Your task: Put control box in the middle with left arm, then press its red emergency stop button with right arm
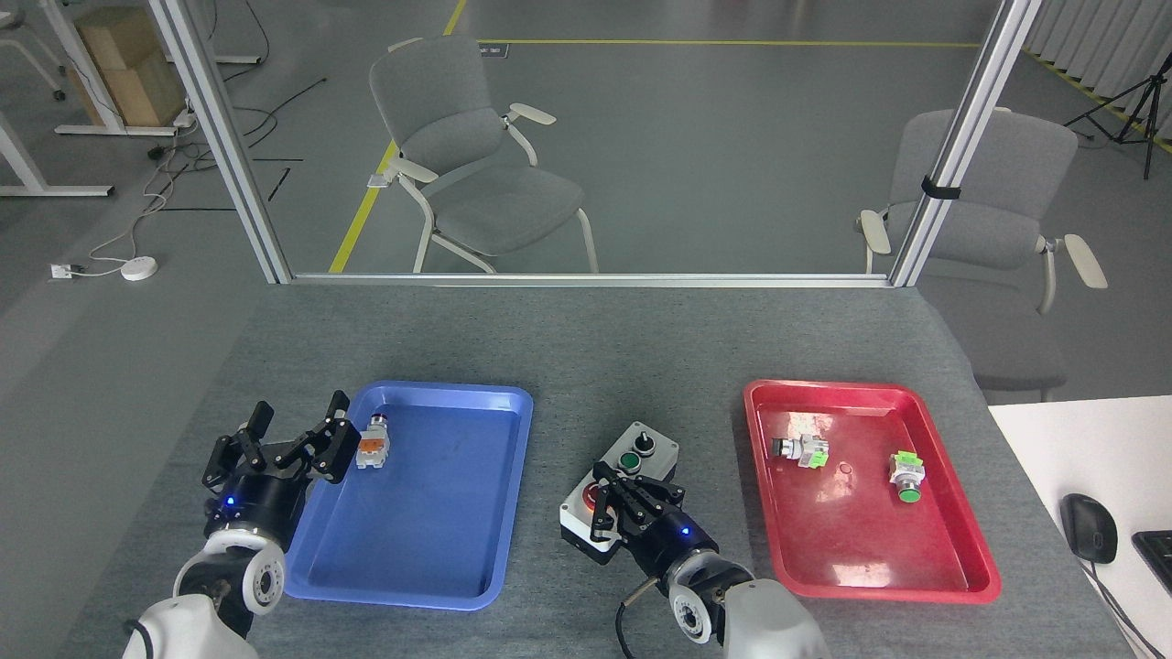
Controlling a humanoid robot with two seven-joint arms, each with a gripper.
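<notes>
The control box (641,458), light grey on a black base, lies slanted on the grey mat between the two trays. Its black knob (646,443) and green button (629,460) show at the far end. My right gripper (604,505) hangs over the near end and covers most of the big red emergency stop button (594,495); its dark fingers look drawn together, with nothing held. My left gripper (300,412) is open and empty at the left rim of the blue tray (439,586), well apart from the box.
A small loose push-button part (372,443) lies in the blue tray beside my left fingers. The red tray (952,577) on the right holds two more loose button parts (798,448) (907,472). A white desk with a mouse (1088,527) adjoins the table's right side.
</notes>
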